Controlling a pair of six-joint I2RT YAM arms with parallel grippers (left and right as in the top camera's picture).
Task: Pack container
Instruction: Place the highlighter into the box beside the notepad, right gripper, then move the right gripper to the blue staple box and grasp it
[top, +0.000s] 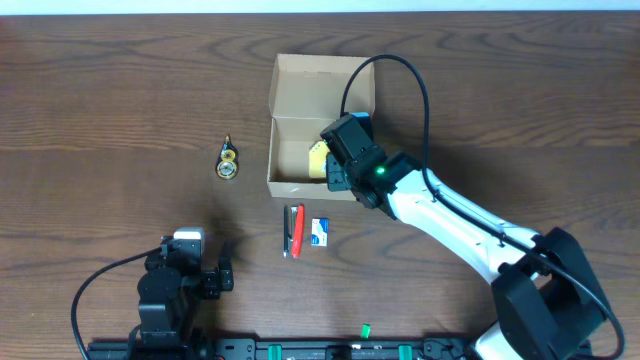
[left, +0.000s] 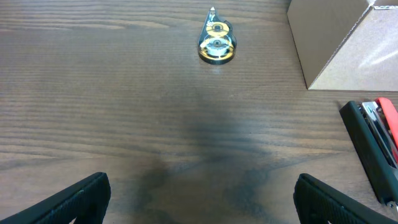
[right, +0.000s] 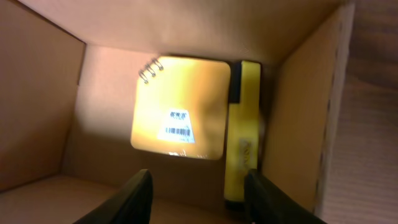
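Hovering my right gripper (right: 198, 190), jaws parted and empty, over the cardboard box (top: 310, 90) near the table's (top: 100, 100) middle, above a spiral notepad (right: 180, 107) and highlighter (right: 244, 124). My left gripper (left: 202, 198) gapes wide. A crooked lift could snag the box and drag it.

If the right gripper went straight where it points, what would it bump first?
The right gripper would likely hit the yellow notepad on the container floor, or the yellow marker beside it; depth is unclear.
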